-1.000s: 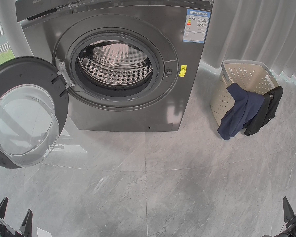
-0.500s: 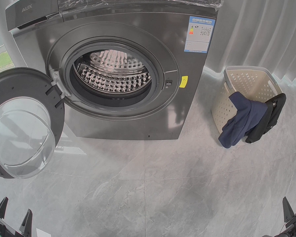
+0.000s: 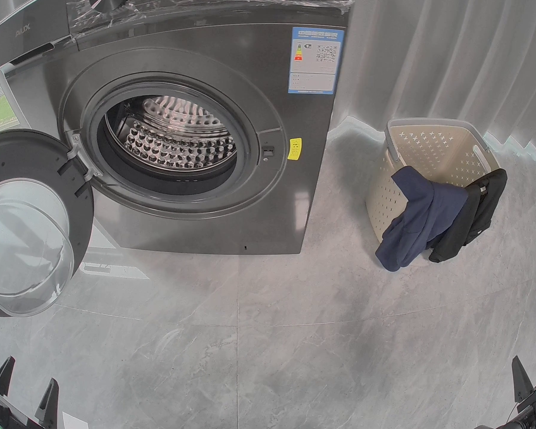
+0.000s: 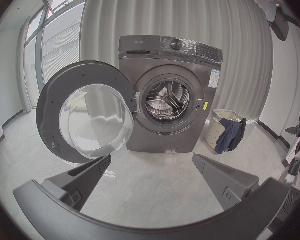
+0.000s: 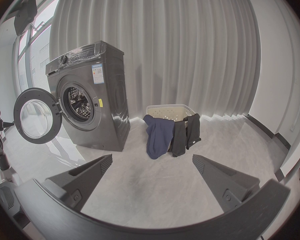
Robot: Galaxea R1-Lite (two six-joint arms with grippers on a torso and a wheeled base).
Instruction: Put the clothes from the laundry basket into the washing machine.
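Asking as your spotter: where do the clothes lie from your claw?

Me: Ahead of my right claw (image 5: 151, 157), well apart across the grey tiled floor (image 3: 268, 341). The laundry basket (image 3: 435, 127) stands near the washing machine (image 3: 280, 61), on its far side from my left claw (image 3: 28, 382). Two pieces hang over the basket's near rim: a blue garment (image 3: 420, 221) and, touching it on the side away from the machine, a black garment (image 3: 473, 215). My right arm is the nearer one.

Spotter: How do they run, and what are your claws doing?

Me: Both pieces droop down the basket's front wall, long axis upright, folded over the rim. The blue one's hem comes down about to the floor. Both claws are spread wide and hold nothing.

Spotter: What will the handling be like?

Me: Soft, limp cloth, I judge, so it should bunch and trail when lifted. Pinching at the rim fold looks surest. The basket is pale, stiff plastic with punched holes and slanted walls, perhaps light enough to tip if cloth snags. The machine is smooth grey metal. Its round door (image 3: 36, 150) stands swung open ahead of my left claw, and the dimpled steel drum (image 3: 173, 138) lies beyond it.
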